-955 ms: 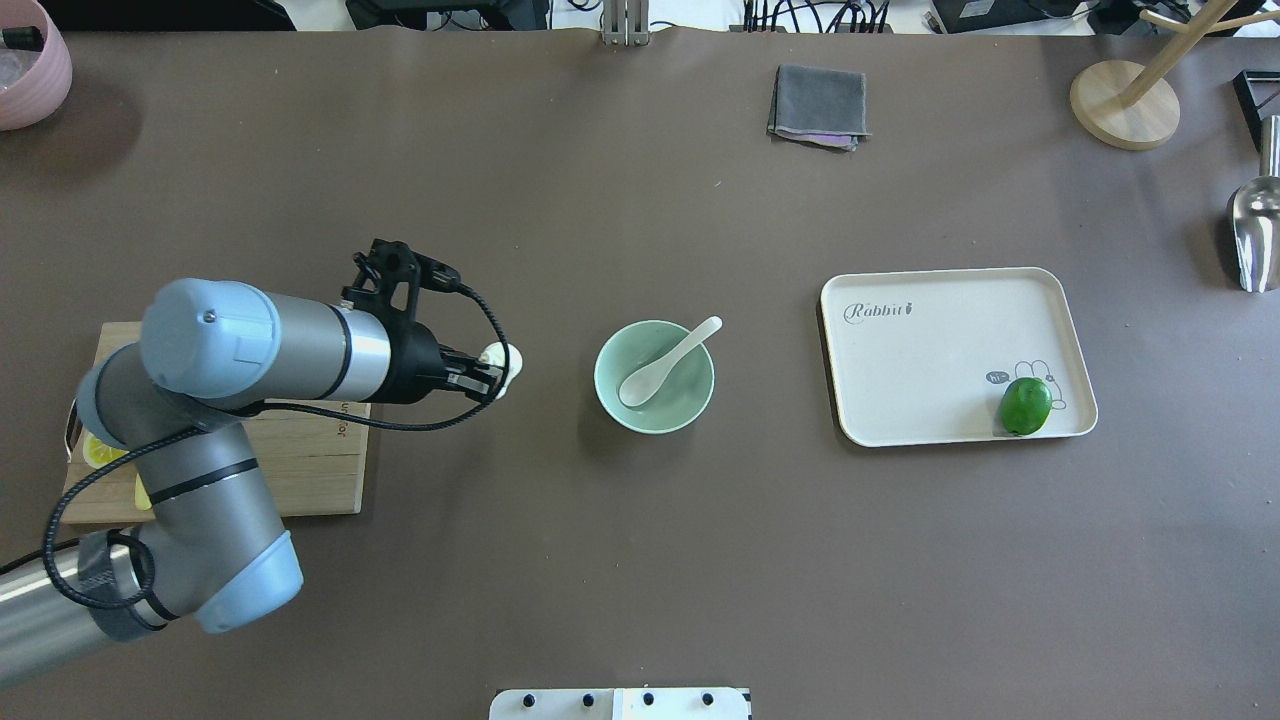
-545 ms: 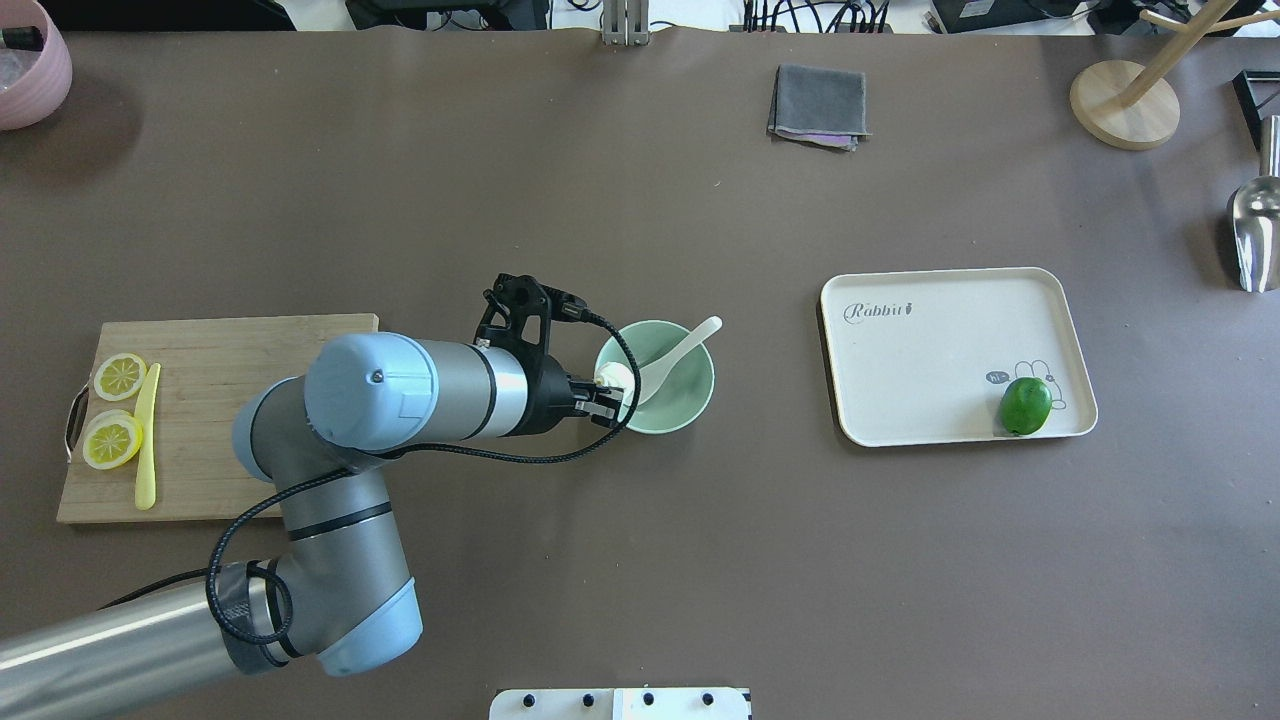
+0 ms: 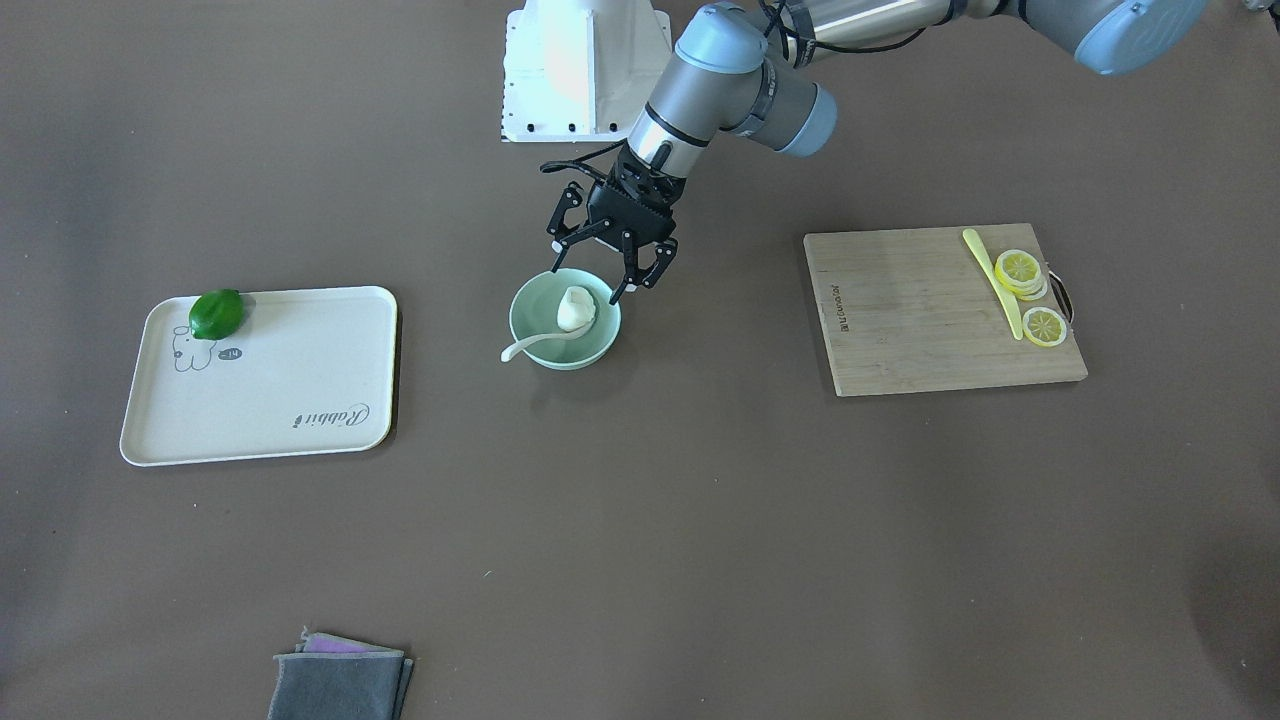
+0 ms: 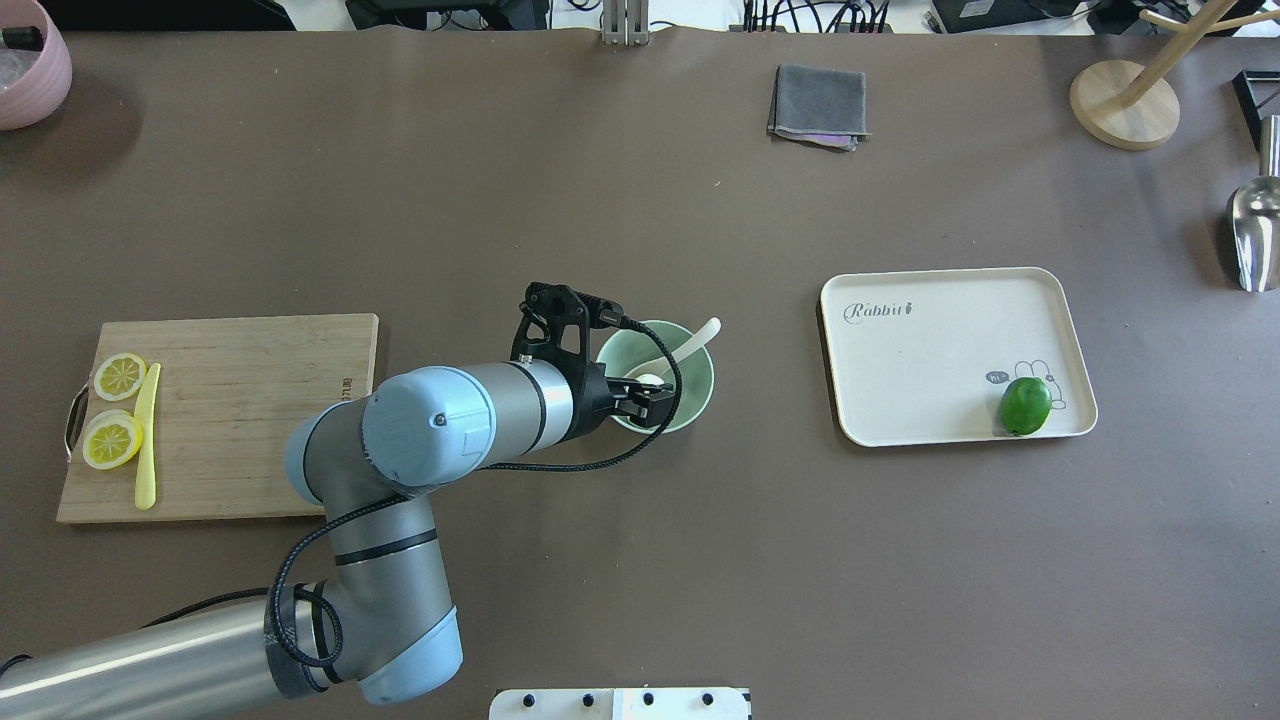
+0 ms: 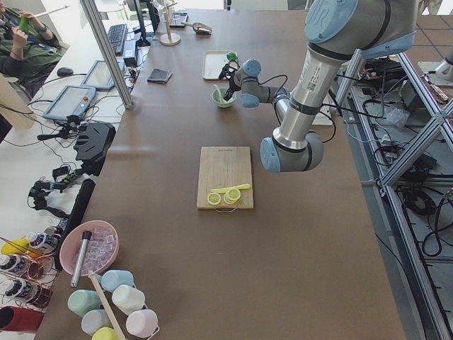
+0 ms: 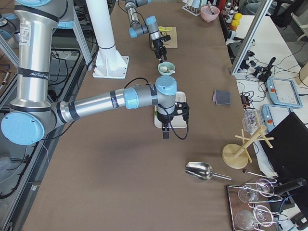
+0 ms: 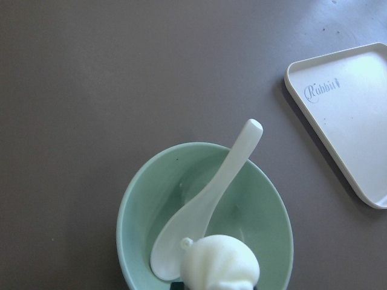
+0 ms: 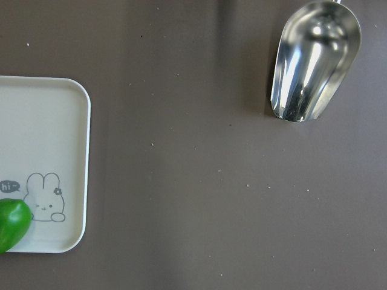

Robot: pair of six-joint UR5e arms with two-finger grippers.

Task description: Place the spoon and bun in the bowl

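The mint-green bowl [image 3: 530, 340] stands mid-table, also in the overhead view [image 4: 700, 390] and the left wrist view [image 7: 130, 199]. The white spoon [image 3: 525, 347] lies in it with its handle over the rim, also in the left wrist view [image 7: 208, 202]. The white bun [image 3: 575, 308] lies in the bowl against the spoon's scoop [image 7: 221, 266]. My left gripper [image 3: 585, 285] is open just above the bowl, its fingers either side of the bun [image 4: 650, 381]. My right gripper [image 6: 165, 132] shows in the exterior right view, over the tray; I cannot tell its state.
A cream tray [image 4: 930, 370] with a green lime [image 4: 1025, 405] lies right of the bowl. A wooden cutting board [image 4: 250, 420] with lemon slices and a yellow knife lies left. A grey cloth [image 4: 818, 105], a metal scoop [image 4: 1255, 225] and a wooden stand [image 4: 1125, 105] are at the far side.
My left arm has carried the bun rightward from near the cutting board to over the bowl. The gripper has opened and the bun now lies in the bowl.
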